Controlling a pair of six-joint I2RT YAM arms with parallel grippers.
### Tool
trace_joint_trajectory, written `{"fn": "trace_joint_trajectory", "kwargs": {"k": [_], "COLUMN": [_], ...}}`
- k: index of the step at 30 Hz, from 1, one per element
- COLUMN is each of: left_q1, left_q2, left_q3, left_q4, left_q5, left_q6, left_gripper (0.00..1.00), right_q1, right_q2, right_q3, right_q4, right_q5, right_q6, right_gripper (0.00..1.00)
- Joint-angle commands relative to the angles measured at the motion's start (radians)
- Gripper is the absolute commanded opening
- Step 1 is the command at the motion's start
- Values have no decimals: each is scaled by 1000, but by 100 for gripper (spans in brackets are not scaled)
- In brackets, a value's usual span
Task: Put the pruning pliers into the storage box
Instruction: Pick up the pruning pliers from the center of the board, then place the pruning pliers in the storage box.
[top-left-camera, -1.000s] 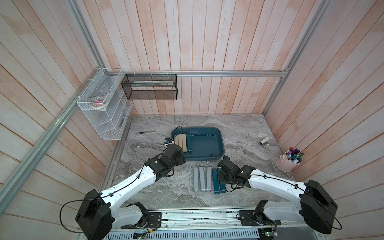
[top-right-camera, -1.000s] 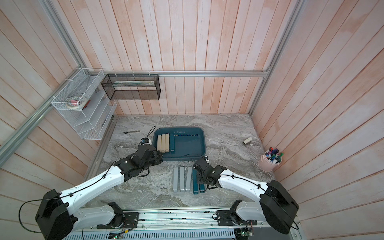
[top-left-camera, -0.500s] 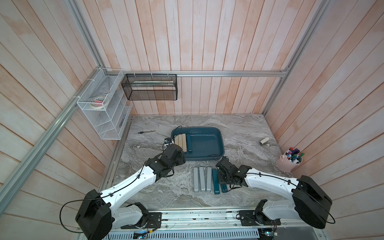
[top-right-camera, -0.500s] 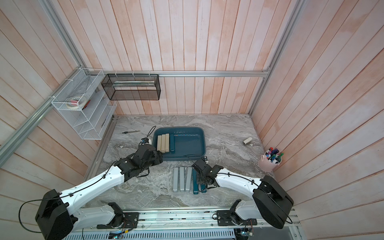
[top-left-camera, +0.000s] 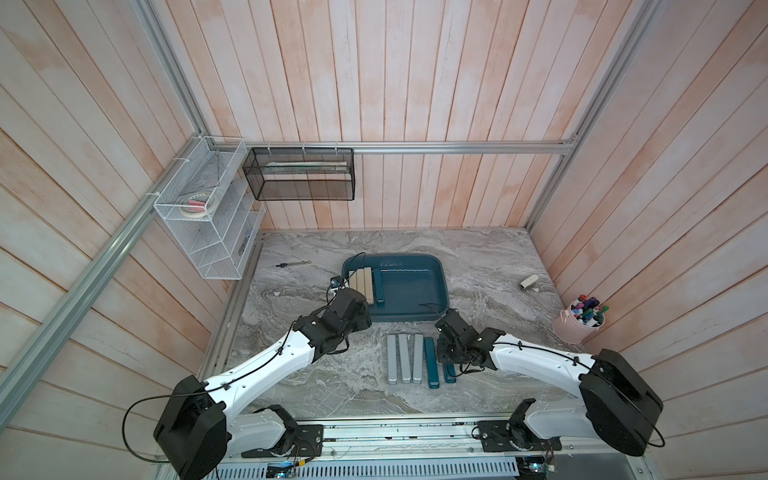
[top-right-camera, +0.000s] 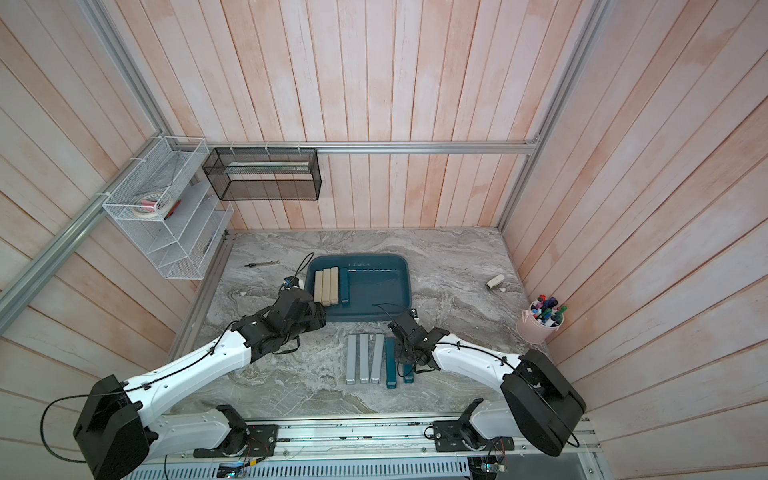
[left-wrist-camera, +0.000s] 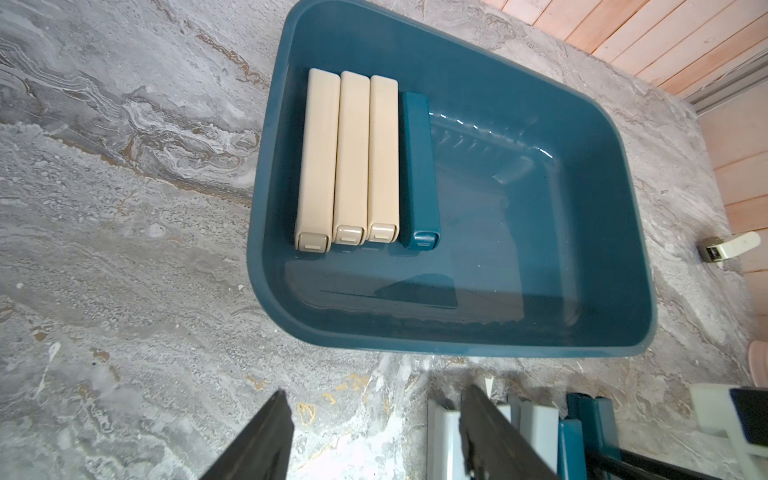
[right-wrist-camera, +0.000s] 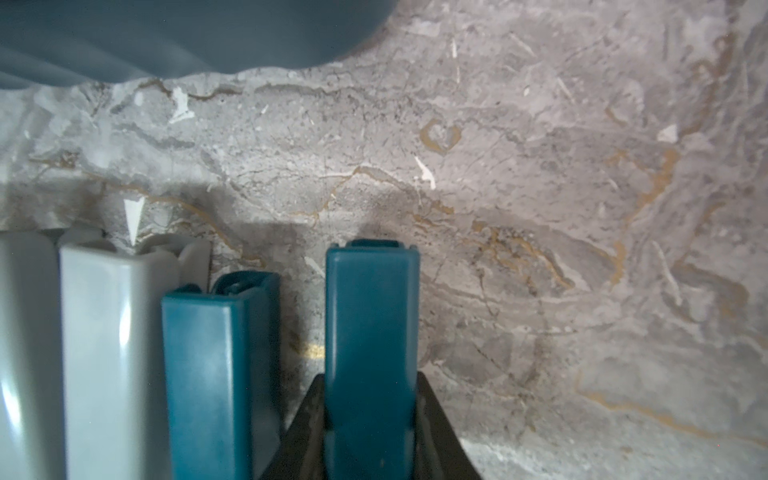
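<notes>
The storage box (top-left-camera: 411, 291) is a dark teal tray mid-table, also seen in the left wrist view (left-wrist-camera: 519, 249). Inside it lie three beige pruning pliers (left-wrist-camera: 347, 158) side by side, with one teal bar (left-wrist-camera: 419, 170) next to them. On the table in front of the box lie three grey bars (top-left-camera: 404, 358) and a teal bar (top-left-camera: 431, 361). My right gripper (right-wrist-camera: 370, 376) is shut on the rightmost teal bar (right-wrist-camera: 370, 307), which lies low over the table; only that bar's near end (top-right-camera: 408, 374) shows in a top view. My left gripper (left-wrist-camera: 374, 392) hangs open and empty by the box's near left corner.
A thin silver tool (top-left-camera: 295, 264) lies left of the box. A small beige piece (top-left-camera: 528, 282) and a pink cup of markers (top-left-camera: 582, 320) stand at the right. A white wire rack (top-left-camera: 208, 216) and a black mesh basket (top-left-camera: 299, 174) hang on the walls.
My right gripper has closed its fingers onto the rightmost teal bar. The left arm has stayed where it was.
</notes>
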Motion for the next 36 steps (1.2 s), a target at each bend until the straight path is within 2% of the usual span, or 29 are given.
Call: {"fn": "trace_joint_trajectory", "kwargs": {"k": [1, 6, 12, 18, 20, 27, 36], "left_q1": [4, 5, 7, 6, 7, 6, 7], "left_q2": [6, -2, -7, -32, -39, -57, -109], "left_q3": [18, 19, 19, 7, 4, -1, -21], "left_q4": [17, 8, 7, -16, -29, -56, -121], "left_q5": [3, -7, 1, -18, -22, -29, -44], "left_q6": [2, 7, 8, 1, -3, -17, -51], "left_gripper": [67, 67, 67, 67, 67, 67, 67], "right_q1": [-4, -3, -5, -51, -85, -141, -143], "right_q2": [19, -32, -75, -58, -24, 161, 460], "right_q3": [21, 119, 311, 498, 559, 689, 899], "right_q4": [-41, -171, -376, -384, -353, -198, -83], "right_q5": [-18, -25, -60, -106, -141, -149, -200], "right_q6": [-16, -35, -59, -99, -127, -228, -328], "right_gripper": [26, 26, 26, 27, 26, 26, 27]}}
